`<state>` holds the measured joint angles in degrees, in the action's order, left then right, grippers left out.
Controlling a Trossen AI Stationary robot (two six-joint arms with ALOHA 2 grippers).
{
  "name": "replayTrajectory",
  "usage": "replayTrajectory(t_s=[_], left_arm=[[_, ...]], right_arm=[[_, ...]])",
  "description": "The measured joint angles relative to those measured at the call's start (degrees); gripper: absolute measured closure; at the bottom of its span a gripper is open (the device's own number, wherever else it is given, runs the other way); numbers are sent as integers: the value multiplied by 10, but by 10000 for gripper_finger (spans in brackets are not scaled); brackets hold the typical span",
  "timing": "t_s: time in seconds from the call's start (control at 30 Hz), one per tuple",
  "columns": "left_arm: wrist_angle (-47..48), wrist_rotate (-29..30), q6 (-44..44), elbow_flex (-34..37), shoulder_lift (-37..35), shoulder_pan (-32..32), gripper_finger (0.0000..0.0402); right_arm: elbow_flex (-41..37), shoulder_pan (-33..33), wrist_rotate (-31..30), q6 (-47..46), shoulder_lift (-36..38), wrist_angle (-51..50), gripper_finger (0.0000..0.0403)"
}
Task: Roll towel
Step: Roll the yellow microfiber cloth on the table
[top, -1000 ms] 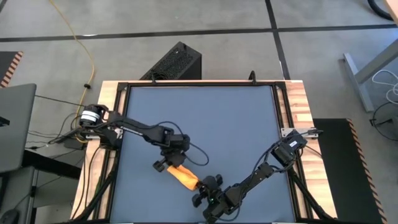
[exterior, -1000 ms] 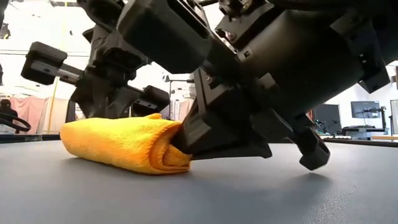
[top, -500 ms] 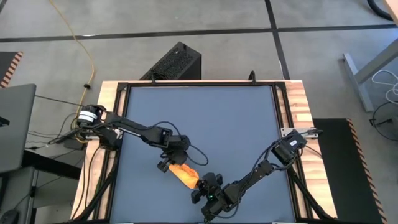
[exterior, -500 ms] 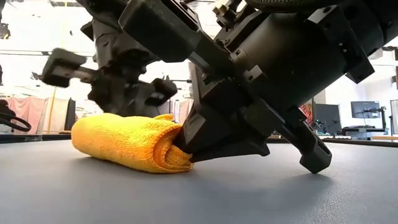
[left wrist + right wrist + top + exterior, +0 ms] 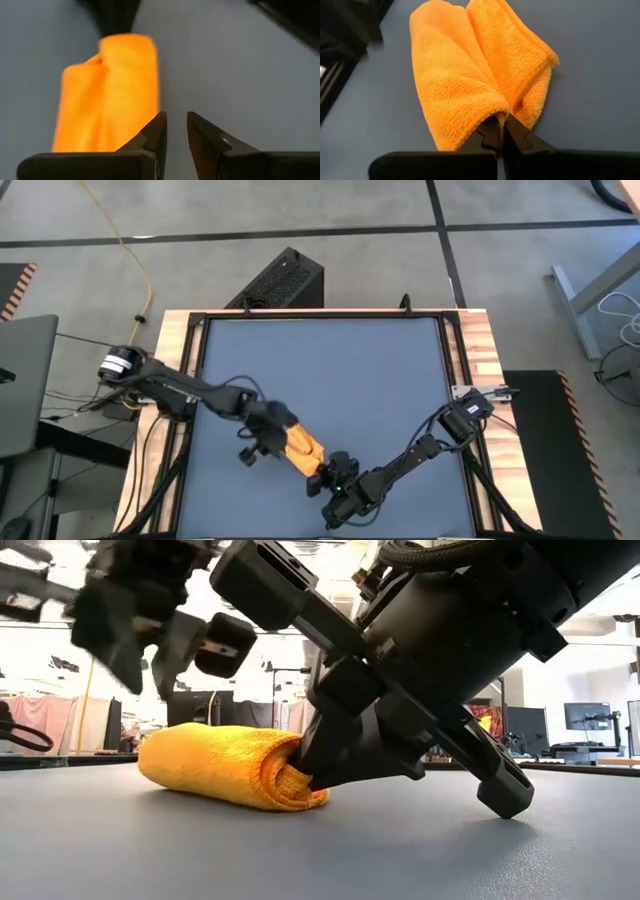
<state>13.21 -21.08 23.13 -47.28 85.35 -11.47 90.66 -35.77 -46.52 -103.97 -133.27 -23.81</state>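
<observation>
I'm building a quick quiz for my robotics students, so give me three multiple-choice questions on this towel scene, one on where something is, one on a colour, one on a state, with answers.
1. Where does the towel lie on the table?
A. near the front edge, between the two grippers
B. at the far edge
C. on the wooden side rail

2. What colour is the towel?
A. white
B. green
C. yellow-orange

3. What is the right gripper doing?
A. hanging open, clear of the towel
B. shut on the towel's end
C. resting on bare table

Answers: 1 A, the high view shows it between the left gripper and the right gripper. 2 C, every view shows it. 3 B, the right wrist view shows fingertips pinching the cloth.
</observation>
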Motion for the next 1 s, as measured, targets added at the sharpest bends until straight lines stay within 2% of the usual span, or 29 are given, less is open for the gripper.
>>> replayTrajectory(t_s=[0.07,0.17,0.23,0.3,0.5,0.83,1.0], left_arm=[[-68,50,6,35,1,-26,342],[-170,168,23,69,1,-51,348],[-212,210,35,80,0,-59,351],[-218,212,49,81,0,-60,351],[-213,148,41,82,0,-57,352],[-264,174,37,82,82,-19,352],[-269,148,24,81,85,4,352]], right_arm=[[0,0,0,-12,0,-4,383],[0,0,-1,-17,0,-5,383],[-1,0,0,-19,0,-5,383],[-1,0,0,-19,0,-5,383],[-1,0,-1,-38,2,-11,383],[2,6,0,-73,3,-16,370],[1,7,4,-88,7,-17,353]])
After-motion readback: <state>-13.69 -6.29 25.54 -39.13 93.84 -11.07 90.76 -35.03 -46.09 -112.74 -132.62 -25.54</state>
